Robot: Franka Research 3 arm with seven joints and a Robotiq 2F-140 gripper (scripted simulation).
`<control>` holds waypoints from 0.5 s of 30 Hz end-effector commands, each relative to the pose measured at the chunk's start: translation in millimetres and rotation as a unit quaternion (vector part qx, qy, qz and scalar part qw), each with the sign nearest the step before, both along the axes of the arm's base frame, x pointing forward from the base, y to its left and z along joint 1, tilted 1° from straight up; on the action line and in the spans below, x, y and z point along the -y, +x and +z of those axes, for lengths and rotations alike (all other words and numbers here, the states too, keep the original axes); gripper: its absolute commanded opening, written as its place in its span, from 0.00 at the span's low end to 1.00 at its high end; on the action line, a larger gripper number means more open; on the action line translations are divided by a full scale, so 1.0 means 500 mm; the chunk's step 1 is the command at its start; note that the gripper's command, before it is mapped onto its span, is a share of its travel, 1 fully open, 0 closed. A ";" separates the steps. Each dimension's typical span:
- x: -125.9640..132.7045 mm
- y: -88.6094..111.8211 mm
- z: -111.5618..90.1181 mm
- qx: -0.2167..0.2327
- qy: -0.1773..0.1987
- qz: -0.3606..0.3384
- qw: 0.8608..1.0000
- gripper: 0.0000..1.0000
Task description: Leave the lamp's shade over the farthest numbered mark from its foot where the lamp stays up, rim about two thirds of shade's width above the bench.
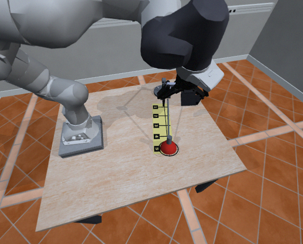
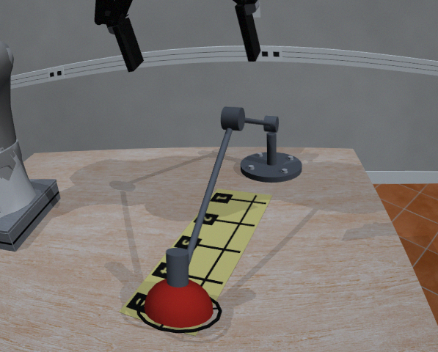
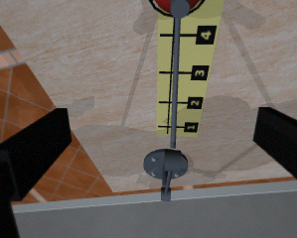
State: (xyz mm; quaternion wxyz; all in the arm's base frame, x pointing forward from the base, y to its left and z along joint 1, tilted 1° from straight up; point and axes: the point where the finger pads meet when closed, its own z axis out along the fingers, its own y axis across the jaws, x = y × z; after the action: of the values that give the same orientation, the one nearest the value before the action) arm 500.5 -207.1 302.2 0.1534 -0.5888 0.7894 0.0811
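The lamp's red dome shade (image 2: 178,304) rests on the bench over mark 5, at the near end of the yellow numbered strip (image 2: 207,242). Its rim lies on the wood inside a black ring. A long grey arm (image 2: 209,189) slopes down to the shade from an elbow joint (image 2: 232,118). A short link joins the elbow to the post on the round grey foot (image 2: 271,166). My gripper (image 2: 190,56) is open and empty, high above the elbow and foot, touching nothing. In the wrist view the foot (image 3: 166,164) and strip (image 3: 188,74) lie below, with the shade (image 3: 178,5) at the top edge.
My arm's base (image 1: 80,136) stands on the bench at the left. The bench's right edge (image 2: 385,212) is close to the lamp's foot, with tiled floor beyond. A grey wall stands behind the bench.
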 end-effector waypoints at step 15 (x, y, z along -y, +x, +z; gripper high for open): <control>-0.135 0.028 0.002 0.000 0.000 0.000 1.000 1.00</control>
State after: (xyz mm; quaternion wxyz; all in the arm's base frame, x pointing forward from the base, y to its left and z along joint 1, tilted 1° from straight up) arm 507.1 -148.8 301.7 0.1482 -0.6040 0.7784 0.0856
